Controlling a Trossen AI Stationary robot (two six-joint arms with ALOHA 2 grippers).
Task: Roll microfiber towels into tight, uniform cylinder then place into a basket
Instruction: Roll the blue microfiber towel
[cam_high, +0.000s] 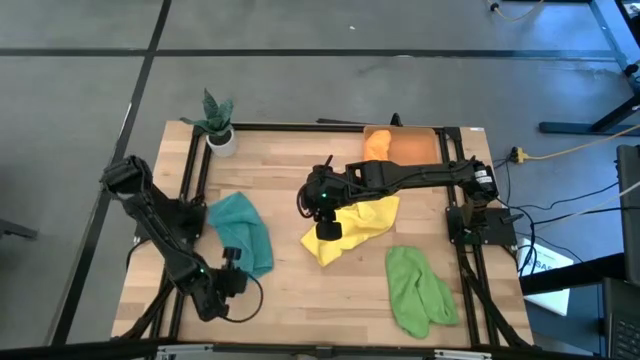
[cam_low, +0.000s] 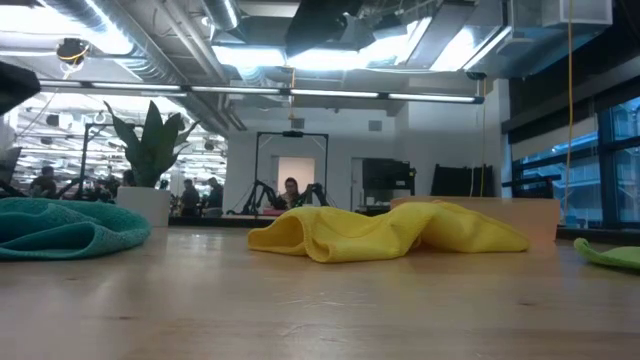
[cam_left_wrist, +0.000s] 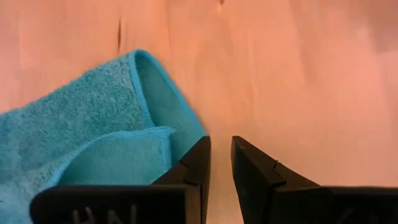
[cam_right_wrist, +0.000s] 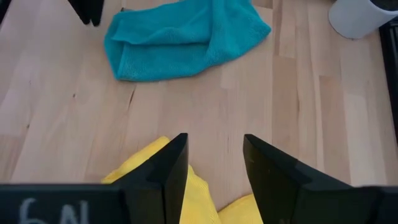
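Note:
The teal towel lies crumpled at the table's left, the yellow towel bunched at the centre, the light green towel at the near right. The orange towel sits in the orange basket at the far edge. My left gripper points down beside the teal towel's near corner, its fingers a narrow gap apart with nothing between them. My right gripper hangs open above the yellow towel's left end. My right gripper shows in the low view.
A white pot with a green plant stands at the far left corner. Bare wood lies between the teal and yellow towels and along the near edge. The table's black frame rails run along its sides.

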